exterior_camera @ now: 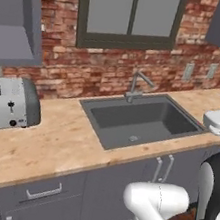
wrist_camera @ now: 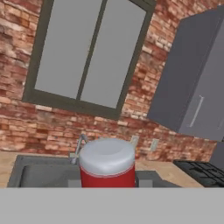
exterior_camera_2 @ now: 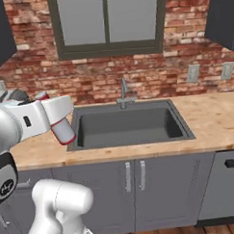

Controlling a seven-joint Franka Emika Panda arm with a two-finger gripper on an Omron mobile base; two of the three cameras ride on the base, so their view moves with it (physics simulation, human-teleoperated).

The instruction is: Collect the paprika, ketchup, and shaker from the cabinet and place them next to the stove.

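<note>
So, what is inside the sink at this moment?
Only the drain shows on the bare grey floor of the sink. The inner face of its front wall is hidden behind the rim.

- One red container with a pale grey lid [wrist_camera: 106, 164], sitting right at the jaws.
- One sink [exterior_camera_2: 129, 124] with one faucet [exterior_camera_2: 123, 93], beyond the jaws.
- One two-pane window [wrist_camera: 87, 54] above them.
- One toaster [exterior_camera: 6, 105].
- One stove [wrist_camera: 202, 171], off to the side of the jaws.
- Two wall outlets [exterior_camera_2: 192, 72].
</note>
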